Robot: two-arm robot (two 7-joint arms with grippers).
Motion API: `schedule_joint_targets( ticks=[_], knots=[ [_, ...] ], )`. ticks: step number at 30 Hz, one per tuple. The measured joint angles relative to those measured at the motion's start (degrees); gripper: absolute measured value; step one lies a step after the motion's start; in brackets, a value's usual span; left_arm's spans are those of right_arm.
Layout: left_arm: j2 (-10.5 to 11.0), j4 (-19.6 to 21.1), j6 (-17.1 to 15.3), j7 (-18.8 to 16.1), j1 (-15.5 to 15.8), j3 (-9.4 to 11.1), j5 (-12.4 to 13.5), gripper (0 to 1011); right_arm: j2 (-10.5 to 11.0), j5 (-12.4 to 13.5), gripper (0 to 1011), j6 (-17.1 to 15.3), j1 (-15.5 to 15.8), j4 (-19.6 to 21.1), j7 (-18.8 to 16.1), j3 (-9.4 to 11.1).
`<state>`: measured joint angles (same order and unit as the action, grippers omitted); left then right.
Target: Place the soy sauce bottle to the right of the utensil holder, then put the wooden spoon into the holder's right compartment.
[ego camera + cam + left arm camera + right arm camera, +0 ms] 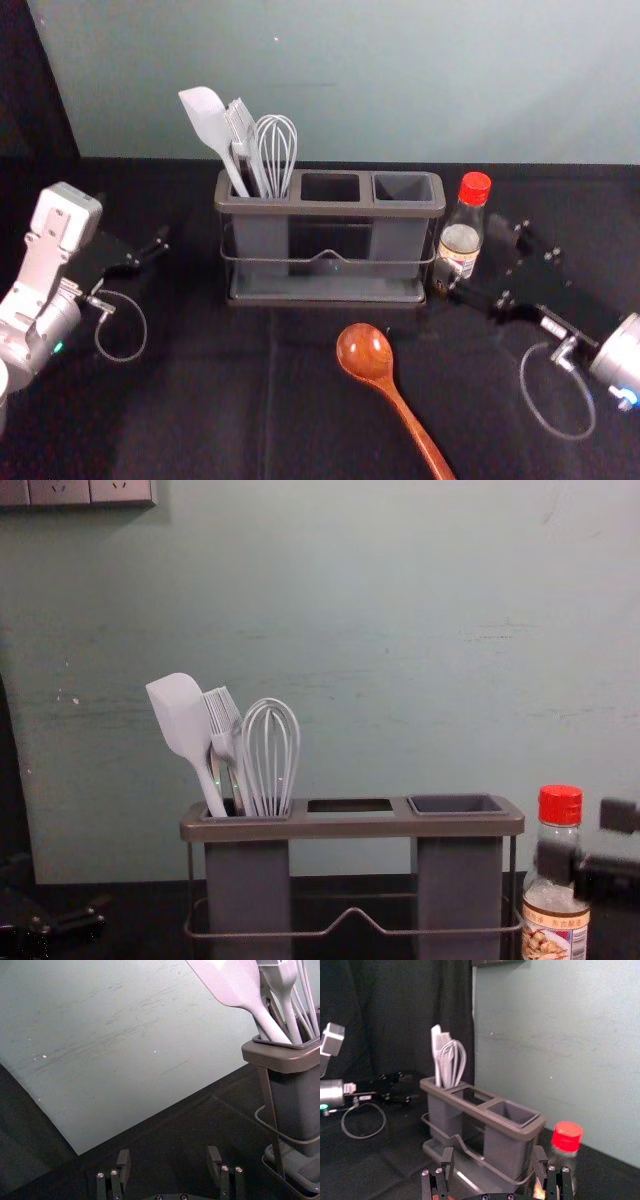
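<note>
Both spread, left gripper [168, 1152] and right gripper [493, 1151] flank grey plastic holder [330, 210]; red-capped glass bottle [462, 236] looks placed, brown wooden spoon [380, 372] wants grasping

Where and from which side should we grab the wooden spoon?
Handle, a little below the bowl, probably best from straight above with the right hand, closing across the shaft. The spoon lies on the table with its slim handle slanting toward the robot and to its right, so it should be easy to straddle; the wide, rounded bowl would likely slip.
</note>
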<state>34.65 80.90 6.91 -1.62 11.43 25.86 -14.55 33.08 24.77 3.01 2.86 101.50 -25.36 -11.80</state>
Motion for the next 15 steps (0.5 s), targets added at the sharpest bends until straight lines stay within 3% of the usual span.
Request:
schedule_joint_targets(
  ticks=[15],
  knots=[
    [0.0, 0.0, 0.0, 0.0, 0.0, 0.0, 0.0, 1005, -2.4, -4.0, 1002, -2.2, 1.3, -0.7, 1.0, -5.2]
  ],
)
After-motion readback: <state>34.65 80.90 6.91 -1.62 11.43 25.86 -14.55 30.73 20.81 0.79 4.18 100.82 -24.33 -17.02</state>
